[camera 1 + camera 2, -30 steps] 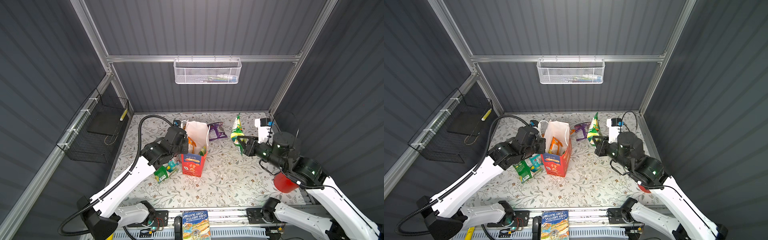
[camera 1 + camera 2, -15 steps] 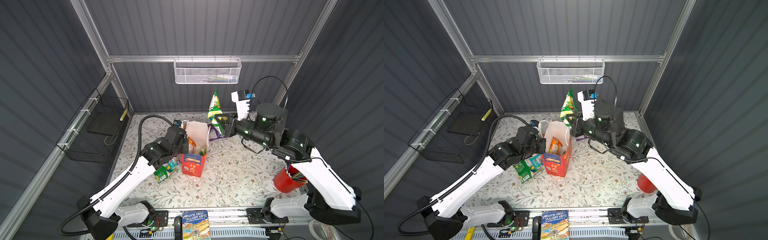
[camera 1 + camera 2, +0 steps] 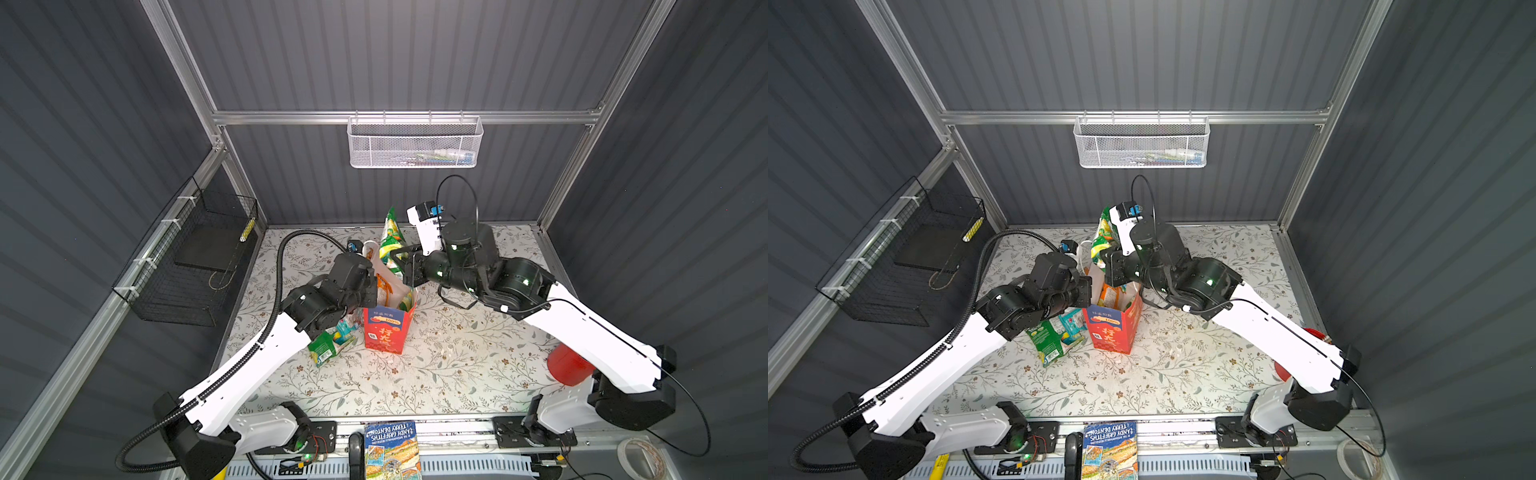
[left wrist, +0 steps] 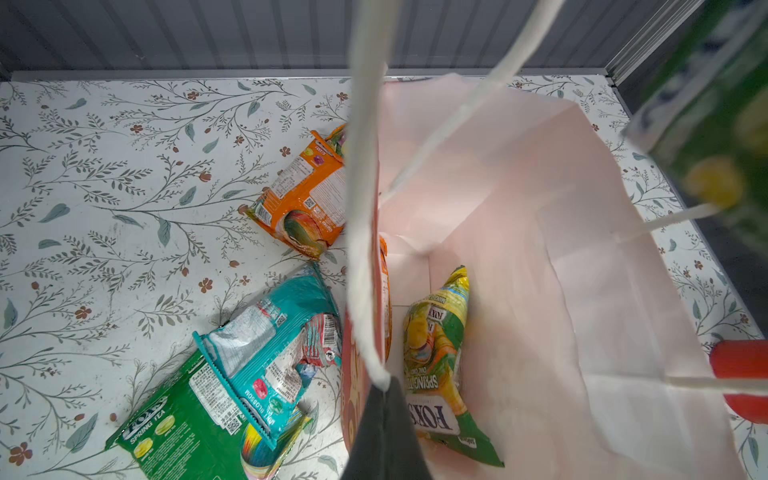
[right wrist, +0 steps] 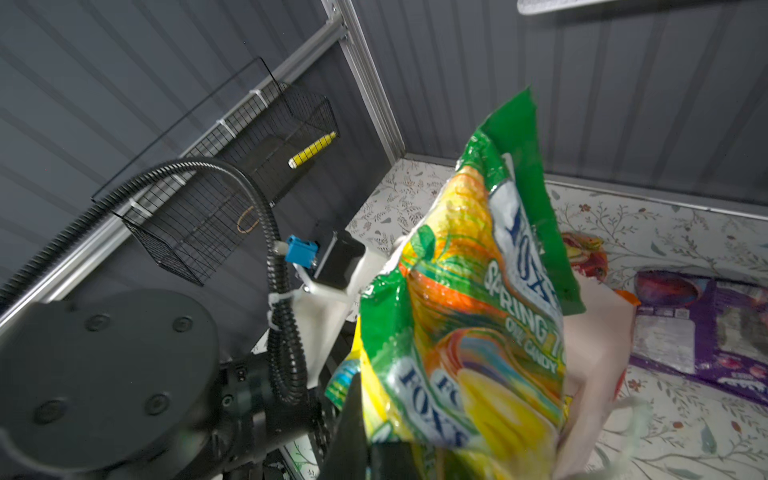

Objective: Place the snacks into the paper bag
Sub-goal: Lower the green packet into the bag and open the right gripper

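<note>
Flowers and leaves are printed all over the table (image 3: 457, 374) in this grey-walled room, and a tall red paper gift bag (image 3: 386, 338) stands on it with its mouth open. The left gripper (image 4: 380, 395) is pinched shut on the bag's top edge and holds it steady. The right gripper (image 3: 405, 262) is squeezed shut on the low end of a shiny green-and-yellow candy packet (image 3: 390, 235). That packet sticks up above its fingers, at the edge of the bag's open mouth. Down below those fingers, inside the bag, lies another green-yellow packet (image 4: 440, 353). An orange packet (image 4: 305, 195) and a teal packet (image 4: 270, 332) lie on the table beside the left fingers, outside the bag. I think the packets are light, floppy and slippery, so pinching a flat sealed edge works best. The bag looks thin and could tip or crumple, so its rim needs a gentle hold.
</note>
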You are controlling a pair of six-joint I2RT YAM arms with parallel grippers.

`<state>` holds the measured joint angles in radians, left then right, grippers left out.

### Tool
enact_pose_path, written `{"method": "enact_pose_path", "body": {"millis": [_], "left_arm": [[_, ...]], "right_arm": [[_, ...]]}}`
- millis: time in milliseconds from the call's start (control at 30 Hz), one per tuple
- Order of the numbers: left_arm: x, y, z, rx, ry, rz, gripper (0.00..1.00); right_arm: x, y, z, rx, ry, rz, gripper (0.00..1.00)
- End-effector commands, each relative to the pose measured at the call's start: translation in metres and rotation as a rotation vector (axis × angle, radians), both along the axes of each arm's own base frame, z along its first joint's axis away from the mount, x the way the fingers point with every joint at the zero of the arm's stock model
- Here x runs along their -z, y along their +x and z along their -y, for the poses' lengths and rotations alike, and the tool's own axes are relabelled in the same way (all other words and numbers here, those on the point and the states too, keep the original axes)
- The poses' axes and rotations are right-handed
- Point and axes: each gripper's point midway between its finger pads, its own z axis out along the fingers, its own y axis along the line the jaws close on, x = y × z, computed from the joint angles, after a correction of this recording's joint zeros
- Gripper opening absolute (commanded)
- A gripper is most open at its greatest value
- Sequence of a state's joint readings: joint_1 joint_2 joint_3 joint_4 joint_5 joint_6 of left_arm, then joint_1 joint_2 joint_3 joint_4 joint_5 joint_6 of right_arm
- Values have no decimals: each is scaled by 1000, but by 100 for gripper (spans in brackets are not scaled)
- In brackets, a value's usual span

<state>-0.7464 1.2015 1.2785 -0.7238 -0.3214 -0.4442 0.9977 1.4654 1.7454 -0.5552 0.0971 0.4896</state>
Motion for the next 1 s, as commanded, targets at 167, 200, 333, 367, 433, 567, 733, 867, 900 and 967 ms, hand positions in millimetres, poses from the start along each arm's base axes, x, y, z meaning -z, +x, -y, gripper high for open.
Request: {"method": "enact_pose_path", "body": {"millis": [167,200,333,367,433,567,733,867,900,967], "left_arm": [[-17,2,-4,-1,-14,55,0],[-17,2,-4,-3,-14,56,0],[-17,2,-4,-2,-13,56,0],[-17,2,-4,-3,-13,57,0],[-17,2,-5,-4,-11,58,0],[-17,2,-5,-4,-10,59,0],[-18,2,-5,-5,-10,60,0],[-17,2,-5,-4,-9,59,0],[-17,2,-5,-4,-8,60,0],[-18,2,-5,-4,-9,61,0]], "right_arm": [[17,7,-7,30,51,-17,0],[20,7,-8,25,49,-20,0],[37,15,-10,33,20,-51,0],[42,17,-9,38,16,-64,0],[49,21,-8,47,13,-81,0],[62,27,-3,69,7,-103,0],[78,35,0,75,-5,-139,0],[87,40,4,87,-20,-154,0],[89,41,5,92,-23,-158,0],[94,43,5,93,-26,-171,0]]}}
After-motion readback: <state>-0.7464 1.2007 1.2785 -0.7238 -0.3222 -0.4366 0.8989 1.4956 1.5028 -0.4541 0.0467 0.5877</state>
